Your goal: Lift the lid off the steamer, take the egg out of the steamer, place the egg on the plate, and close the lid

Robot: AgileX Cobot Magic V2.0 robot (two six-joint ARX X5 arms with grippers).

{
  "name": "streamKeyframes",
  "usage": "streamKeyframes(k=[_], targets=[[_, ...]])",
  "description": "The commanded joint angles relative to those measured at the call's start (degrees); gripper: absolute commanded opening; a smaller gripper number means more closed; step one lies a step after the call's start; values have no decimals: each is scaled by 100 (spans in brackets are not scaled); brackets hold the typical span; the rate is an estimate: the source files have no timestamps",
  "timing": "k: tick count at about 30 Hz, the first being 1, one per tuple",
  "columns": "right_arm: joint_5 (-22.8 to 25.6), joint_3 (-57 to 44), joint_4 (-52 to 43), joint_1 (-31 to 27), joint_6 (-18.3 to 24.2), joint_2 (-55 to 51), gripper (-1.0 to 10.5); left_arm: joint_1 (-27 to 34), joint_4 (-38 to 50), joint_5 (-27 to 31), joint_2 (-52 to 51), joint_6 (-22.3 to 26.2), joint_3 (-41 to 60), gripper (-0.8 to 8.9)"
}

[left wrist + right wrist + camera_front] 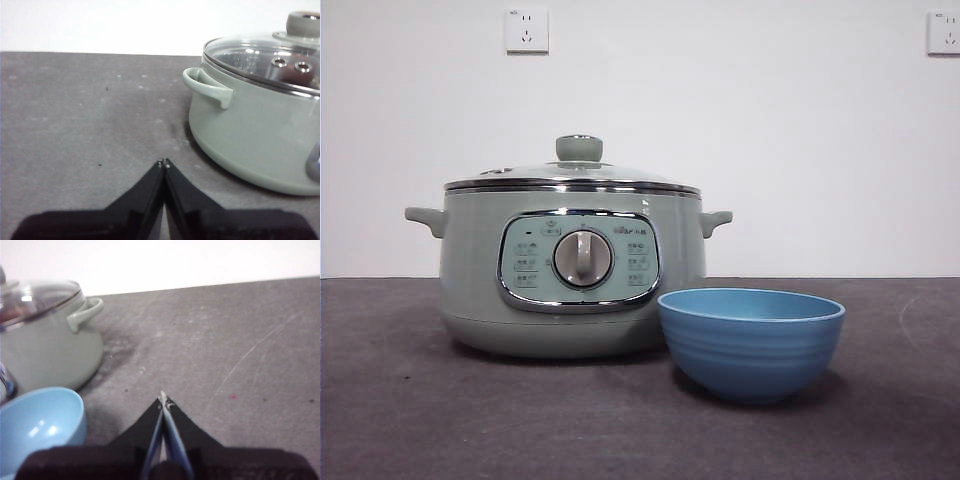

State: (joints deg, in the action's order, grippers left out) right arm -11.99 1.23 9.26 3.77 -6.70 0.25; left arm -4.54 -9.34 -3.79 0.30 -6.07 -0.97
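- Left gripper [164, 162] is hanging low over the grey table [410, 420] with its jaws pressed together, gripping nothing, the steamer [570, 270] sitting near it on one side.
- Right gripper [162, 399] is also waiting above bare table, jaws closed and empty, near the bowl [751, 342].
- Lid [575, 172] is sitting squarely on the steamer, knob up.
- Through the glass, something round and brown [296, 74] is showing inside; too blurred to name.
- Blue bowl is standing just in front of the steamer, beside its control panel.
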Motion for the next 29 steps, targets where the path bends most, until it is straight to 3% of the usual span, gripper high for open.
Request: streamKeyframes(k=[1, 5, 12, 16, 21, 29], targets=[[-7, -57, -190, 4, -1047, -15, -6, 13, 20, -166, -7, -466, -24, -7], [-15, 186, -190, 4, -1622, -13, -11, 13, -4, -404, -7, -780, -295, -8], [-494, 946, -98, 9, -1668, 260, -12, 9, -505, -463, 70, -918, -1213, -8], [-833, 1589, 251, 11, -1545, 741, -12, 9, -839, -815, 328, -911, -1834, -8], [-1360, 2542, 911, 15, -931, 1582, -12, 9, -1283, -1244, 870, -785, -2608, -8], [-2177, 4352, 2684, 15, 616, 3036, -12, 9, -2256, -2133, 1818, -175, -3757, -8]])
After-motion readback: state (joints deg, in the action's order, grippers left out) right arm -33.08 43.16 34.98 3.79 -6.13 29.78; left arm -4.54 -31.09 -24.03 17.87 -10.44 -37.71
